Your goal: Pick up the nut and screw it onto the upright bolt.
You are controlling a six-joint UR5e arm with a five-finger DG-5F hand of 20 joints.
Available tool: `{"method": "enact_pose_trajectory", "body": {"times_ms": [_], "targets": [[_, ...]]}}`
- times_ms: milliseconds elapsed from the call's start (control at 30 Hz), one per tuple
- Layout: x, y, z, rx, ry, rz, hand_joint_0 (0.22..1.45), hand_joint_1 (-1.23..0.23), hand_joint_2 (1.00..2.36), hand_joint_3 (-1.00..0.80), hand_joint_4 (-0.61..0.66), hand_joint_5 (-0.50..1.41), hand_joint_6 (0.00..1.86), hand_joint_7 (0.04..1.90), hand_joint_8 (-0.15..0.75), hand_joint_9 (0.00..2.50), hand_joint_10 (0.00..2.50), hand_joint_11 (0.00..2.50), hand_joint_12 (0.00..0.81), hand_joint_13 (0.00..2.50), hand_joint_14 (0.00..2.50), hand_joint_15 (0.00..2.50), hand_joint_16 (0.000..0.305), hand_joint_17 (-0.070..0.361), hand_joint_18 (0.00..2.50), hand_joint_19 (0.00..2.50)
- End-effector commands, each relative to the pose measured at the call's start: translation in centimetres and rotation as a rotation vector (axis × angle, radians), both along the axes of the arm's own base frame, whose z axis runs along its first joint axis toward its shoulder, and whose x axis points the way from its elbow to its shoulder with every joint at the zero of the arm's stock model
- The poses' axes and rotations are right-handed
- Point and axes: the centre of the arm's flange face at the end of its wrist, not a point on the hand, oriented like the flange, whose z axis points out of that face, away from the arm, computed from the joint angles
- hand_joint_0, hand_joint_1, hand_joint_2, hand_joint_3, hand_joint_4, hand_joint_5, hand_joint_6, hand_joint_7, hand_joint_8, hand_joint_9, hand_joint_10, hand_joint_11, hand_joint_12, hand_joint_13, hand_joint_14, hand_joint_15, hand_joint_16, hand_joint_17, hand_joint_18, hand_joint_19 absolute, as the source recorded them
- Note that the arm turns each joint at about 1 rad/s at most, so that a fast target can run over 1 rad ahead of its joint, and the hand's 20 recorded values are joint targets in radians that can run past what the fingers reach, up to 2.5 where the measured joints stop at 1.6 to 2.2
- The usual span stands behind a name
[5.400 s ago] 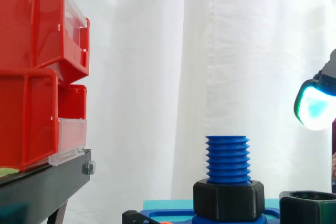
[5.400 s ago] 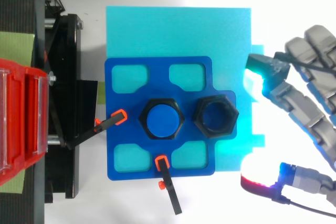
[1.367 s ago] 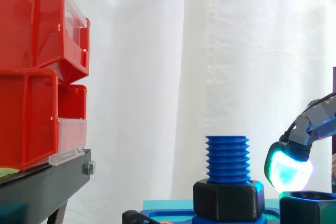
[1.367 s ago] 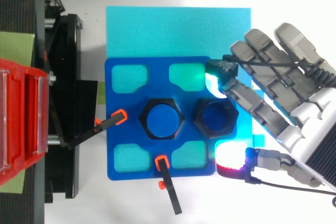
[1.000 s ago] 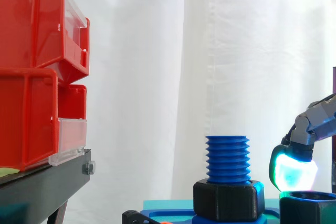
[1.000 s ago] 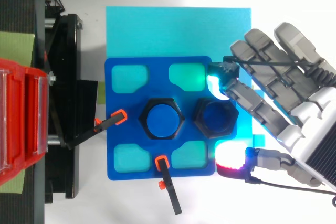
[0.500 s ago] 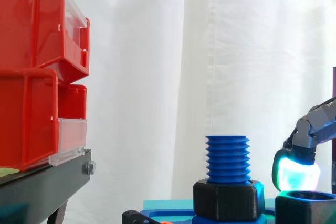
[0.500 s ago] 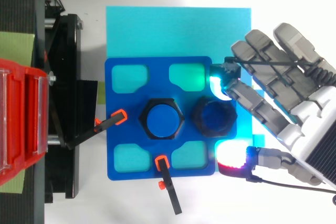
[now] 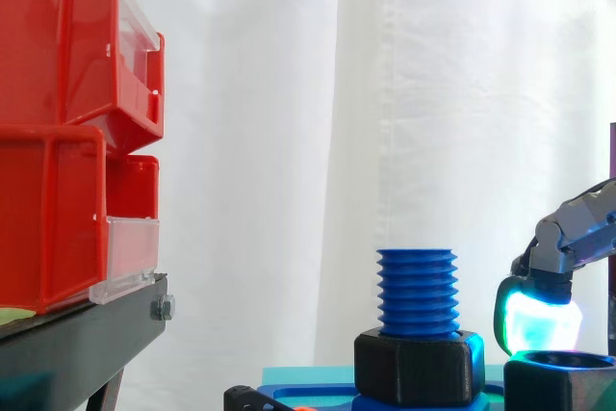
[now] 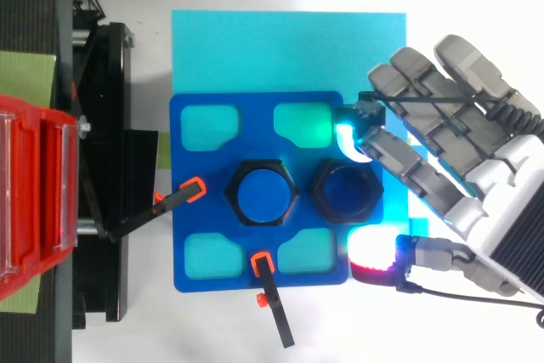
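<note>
Top view, editor asks: where does the nut [image 10: 344,190] sit, and why there?

Me: Loose and flat on the blue plate [image 10: 255,138], hole up, just right of the upright bolt [image 10: 261,191]. In the side view the bolt's threads stand bare above a black hex collar [image 9: 419,366]. I judge the nut is parked there for a short lift and carry leftward.

Editor: And your hand [image 10: 463,150]?

Me: Spread, not clamped. One glowing fingertip [image 10: 348,138] is at the nut's far edge, touching or nearly; I cannot tell which. My thumb pad [image 10: 372,261] hangs apart from it, off the plate's near-right corner. The pick is the step in hand.

Editor: Room to work?

Me: Orange-tipped clamps [image 10: 194,186] pin the plate at its left and near edges, so it should hold under twisting. Above the bolt is open air, and the cyan sheet [image 10: 289,48] lies bare on the far side. The black stand [image 10: 102,125] and red bins [image 9: 48,209] sit well left. The tight spot is the gap between nut and collar.
</note>
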Motion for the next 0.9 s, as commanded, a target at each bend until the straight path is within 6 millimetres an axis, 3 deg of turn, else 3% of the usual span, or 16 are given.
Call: {"method": "enact_pose_trajectory", "body": {"times_ms": [0,200,600,867], "targets": [[0.01,-0.19,-0.03,-0.001,0.003,-0.001,0.41,-0.52,1.00,-0.50,0.31,-0.20,0.50,0.94,0.314,0.35,0.00,0.00,0.423,0.33,0.00,0.00,0.055,0.123,0.15,0.00],[0.04,-0.26,-0.03,-0.001,0.003,0.000,0.42,-0.55,1.00,-0.50,0.32,-0.20,0.50,0.96,0.307,0.35,0.00,0.00,0.412,0.33,0.00,0.00,0.053,0.119,0.15,0.00],[0.01,-0.38,0.05,-0.002,0.004,-0.001,0.53,-0.64,1.00,-0.49,0.30,-0.15,0.50,1.32,0.280,0.42,0.00,0.00,0.363,0.39,0.00,0.00,0.044,0.099,0.22,0.00],[0.01,-0.26,-0.06,-0.003,0.007,0.003,0.54,-0.63,1.00,-0.49,0.30,-0.15,0.53,1.30,0.285,0.46,0.00,0.00,0.359,0.43,0.00,0.00,0.043,0.097,0.26,0.00]]}}
